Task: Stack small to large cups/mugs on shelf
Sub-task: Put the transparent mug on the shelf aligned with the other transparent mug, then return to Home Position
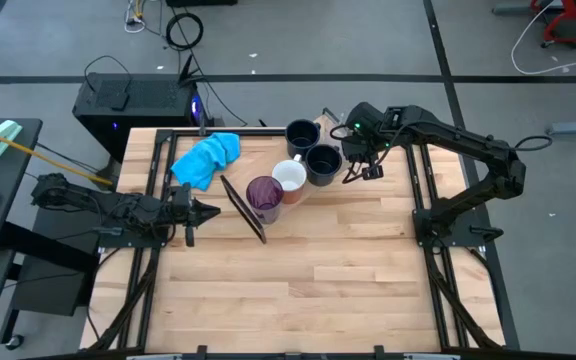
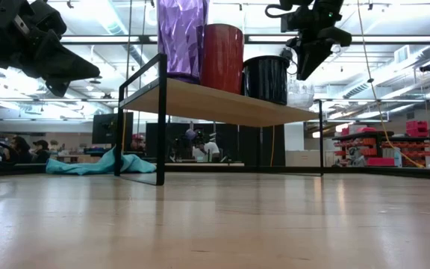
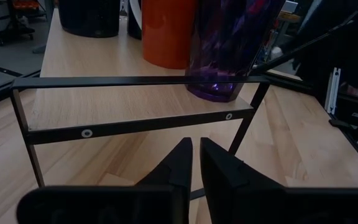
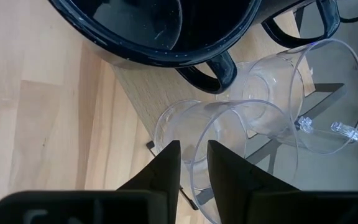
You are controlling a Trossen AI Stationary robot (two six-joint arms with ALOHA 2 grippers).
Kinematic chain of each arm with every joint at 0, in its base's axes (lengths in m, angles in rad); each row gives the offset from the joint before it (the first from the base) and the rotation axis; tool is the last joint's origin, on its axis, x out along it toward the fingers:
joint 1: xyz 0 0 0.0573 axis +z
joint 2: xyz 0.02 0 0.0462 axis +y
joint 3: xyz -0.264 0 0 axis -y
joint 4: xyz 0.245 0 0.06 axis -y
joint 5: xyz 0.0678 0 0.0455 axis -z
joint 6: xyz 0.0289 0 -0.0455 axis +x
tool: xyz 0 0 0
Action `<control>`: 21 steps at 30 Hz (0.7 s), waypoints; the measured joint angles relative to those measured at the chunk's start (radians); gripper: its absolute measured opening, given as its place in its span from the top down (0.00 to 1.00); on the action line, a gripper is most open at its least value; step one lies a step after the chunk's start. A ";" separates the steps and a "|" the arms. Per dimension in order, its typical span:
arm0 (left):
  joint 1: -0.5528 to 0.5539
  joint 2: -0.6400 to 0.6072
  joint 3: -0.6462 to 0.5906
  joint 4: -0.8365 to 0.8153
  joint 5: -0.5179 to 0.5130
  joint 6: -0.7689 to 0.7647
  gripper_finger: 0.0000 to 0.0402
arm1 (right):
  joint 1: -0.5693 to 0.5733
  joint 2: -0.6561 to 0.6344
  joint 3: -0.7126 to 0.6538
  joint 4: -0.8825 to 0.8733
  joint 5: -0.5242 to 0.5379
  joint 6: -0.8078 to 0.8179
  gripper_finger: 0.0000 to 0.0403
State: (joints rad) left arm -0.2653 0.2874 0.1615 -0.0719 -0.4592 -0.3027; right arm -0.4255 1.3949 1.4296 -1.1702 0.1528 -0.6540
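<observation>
The shelf (image 2: 222, 102), a light board on a black wire frame, stands on the table and carries a row of cups. In order these are a purple tumbler (image 1: 264, 197), a mug (image 1: 290, 177) that is white inside and red outside, and two navy mugs (image 1: 323, 163) (image 1: 302, 135). Two clear glasses (image 2: 301, 93) stand at the shelf's right end. My right gripper (image 1: 358, 172) hangs over that end, part open at the nearer glass (image 4: 247, 143); the other glass (image 4: 316, 93) stands beside it. My left gripper (image 1: 211, 211) is shut and hovers level before the shelf's left end, touching nothing. My right gripper is part open at the nearer clear glass's rim (image 4: 196, 155), one finger (image 4: 166, 168) outside the wall and the other inside. The fingers come from above, pointing down. The glass is upright beside the navy mug's handle (image 4: 213, 71); whether its base rests on the shelf, I cannot tell.
A crumpled blue cloth (image 1: 206, 158) lies on the table behind the shelf's left end. The table's near half is bare wood (image 1: 308, 290). Black frame rails (image 1: 428, 200) run along the table's left and right sides.
</observation>
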 joint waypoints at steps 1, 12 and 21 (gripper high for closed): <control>0.000 0.000 0.000 0.000 0.000 0.000 0.90 | 0.000 0.000 0.000 0.000 0.000 0.000 0.78; 0.000 0.000 0.000 0.000 0.000 0.000 0.93 | 0.000 -0.001 0.000 0.000 0.000 0.008 0.73; 0.000 0.000 0.000 0.000 0.000 0.000 0.90 | 0.000 -0.002 0.084 -0.017 -0.021 0.060 0.61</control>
State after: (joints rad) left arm -0.2651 0.2875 0.1616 -0.0719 -0.4595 -0.3023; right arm -0.4252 1.3930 1.5136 -1.1870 0.1313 -0.5941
